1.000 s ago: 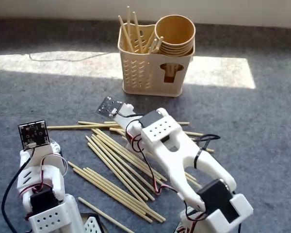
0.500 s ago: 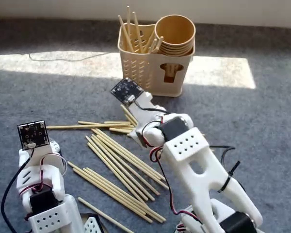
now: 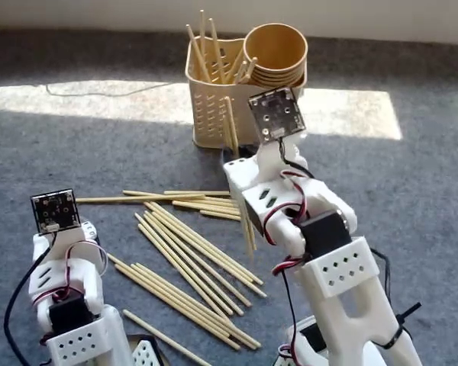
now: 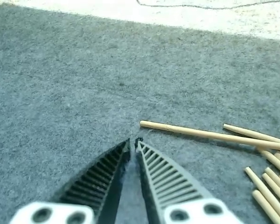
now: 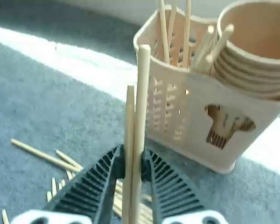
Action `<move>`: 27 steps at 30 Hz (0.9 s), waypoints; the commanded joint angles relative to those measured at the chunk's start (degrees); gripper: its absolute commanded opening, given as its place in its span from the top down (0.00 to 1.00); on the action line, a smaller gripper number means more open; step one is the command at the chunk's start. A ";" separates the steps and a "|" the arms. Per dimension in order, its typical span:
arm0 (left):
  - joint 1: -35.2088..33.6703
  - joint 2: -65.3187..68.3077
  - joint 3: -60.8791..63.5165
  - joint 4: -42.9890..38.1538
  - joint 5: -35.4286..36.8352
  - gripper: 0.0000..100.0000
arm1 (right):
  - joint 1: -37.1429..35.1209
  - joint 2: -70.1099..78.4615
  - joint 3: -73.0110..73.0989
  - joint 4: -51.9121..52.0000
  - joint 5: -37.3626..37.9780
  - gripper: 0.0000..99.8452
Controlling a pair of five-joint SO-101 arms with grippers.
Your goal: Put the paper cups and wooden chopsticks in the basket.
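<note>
Got a pair of wooden chopsticks (image 5: 137,116) pinched tight in the right tool (image 5: 130,158). Holding them roughly upright, long axis running up and down through the jaws, with a good length poking out above and more hanging below. Looking straight past the tool at the basket (image 5: 177,107): right ahead, near but apart, sticks not yet over the rim.

Already holds a nested stack of paper cups (image 5: 256,46) in the half farther from the tool, and a handful of standing chopsticks (image 5: 175,23) in the nearer half. So probably comes down to lifting until the lower ends clear the rim, carrying forward over that nearer half, then letting go. Could easily snag the wall or knock the ones already standing there if brought in this low.

Plenty left to do, going by the big scatter of loose chopsticks (image 3: 191,252) lying flat on the counter (image 3: 412,198) below and behind the right tool.

Seeing the left tool (image 4: 133,144) closed on nothing, tips all but touching, low over the counter. Just ahead of those tips, the end of one loose stick, lying crosswise to them. Puts the left arm nearer the pile and the right arm nearer the basket.
</note>
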State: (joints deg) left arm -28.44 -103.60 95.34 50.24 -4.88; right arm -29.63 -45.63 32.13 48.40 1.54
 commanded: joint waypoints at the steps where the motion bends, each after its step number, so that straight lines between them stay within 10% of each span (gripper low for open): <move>1: 1.27 -0.66 -0.57 -0.97 -0.35 0.96 | 0.31 -1.45 -7.08 -8.22 -0.79 0.99; 27: 1.27 -0.66 -0.40 -0.88 -0.35 0.96 | 7.87 20.62 -19.74 -60.26 -1.05 0.99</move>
State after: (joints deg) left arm -28.18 -103.60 95.34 50.24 -4.88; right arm -23.65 -25.85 14.99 -7.96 1.19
